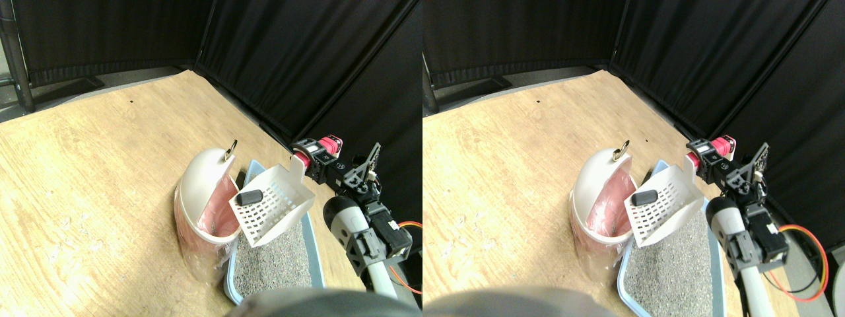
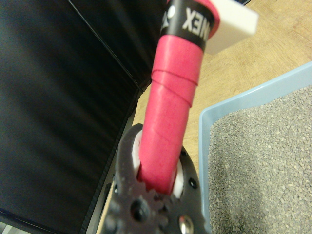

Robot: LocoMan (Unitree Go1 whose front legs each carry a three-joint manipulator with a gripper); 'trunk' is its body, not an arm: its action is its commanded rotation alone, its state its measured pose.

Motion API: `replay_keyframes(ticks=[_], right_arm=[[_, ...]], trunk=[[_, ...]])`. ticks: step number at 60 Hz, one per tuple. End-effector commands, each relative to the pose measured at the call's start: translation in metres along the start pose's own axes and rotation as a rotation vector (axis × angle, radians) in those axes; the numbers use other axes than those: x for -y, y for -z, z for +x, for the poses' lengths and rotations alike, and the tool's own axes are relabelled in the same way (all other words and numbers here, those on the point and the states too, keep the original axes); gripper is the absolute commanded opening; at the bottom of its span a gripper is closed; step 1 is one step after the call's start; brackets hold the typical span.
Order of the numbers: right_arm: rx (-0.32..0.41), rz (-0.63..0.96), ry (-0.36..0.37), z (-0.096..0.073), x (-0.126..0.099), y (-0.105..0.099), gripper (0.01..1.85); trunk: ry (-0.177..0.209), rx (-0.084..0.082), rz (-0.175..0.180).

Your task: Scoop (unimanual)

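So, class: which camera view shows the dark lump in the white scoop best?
The stereo pair view: the dark lump lies in plain sight on the slotted white scoop, raised beside the bin. The wrist view shows none of it, only the scoop's pink handle and the litter tray.

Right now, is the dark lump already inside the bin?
No, the dark lump lies on the slotted scoop, which is raised beside the opening of the bin.

Free: wood floor [image 1: 99,152] left | Blocked: bin [image 1: 204,191] touching tray [image 1: 232,290] (curtains [image 1: 297,59] behind)
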Motion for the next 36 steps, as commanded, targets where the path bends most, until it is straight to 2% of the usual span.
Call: replay_keyframes(ticks=[1,2,4,6,22,24,28,30,33,34,36], right_arm=[[0.057,-0.074,0.040,0.001,0.000,-0.014,0.08],[0.054,-0.077,0.043,0.002,0.000,-0.013,0.22],[0.059,-0.091,0.044,0.002,0.001,-0.013,0.22],[0.068,-0.112,0.043,0.003,0.001,-0.012,0.06],[0.070,-0.171,0.045,0.009,0.003,-0.008,0.06],[0.083,-0.202,0.037,0.010,0.003,-0.007,0.18],[0.087,-0.218,0.043,0.012,0.002,-0.008,0.30],[0.086,-0.225,0.045,0.013,0.001,-0.009,0.30],[0.084,-0.225,0.046,0.013,0.000,-0.011,0.15],[0.087,-0.228,0.042,0.013,-0.001,-0.012,0.15],[0.102,-0.231,0.028,0.014,-0.002,-0.012,0.27]], trunk=[[-0.213,0.083,-0.103],[-0.213,0.085,-0.101],[-0.213,0.083,-0.101],[-0.213,0.083,-0.101],[-0.217,0.080,-0.112],[-0.220,0.081,-0.115],[-0.226,0.081,-0.122],[-0.229,0.082,-0.124],[-0.233,0.080,-0.127],[-0.234,0.081,-0.129],[-0.235,0.081,-0.129]])
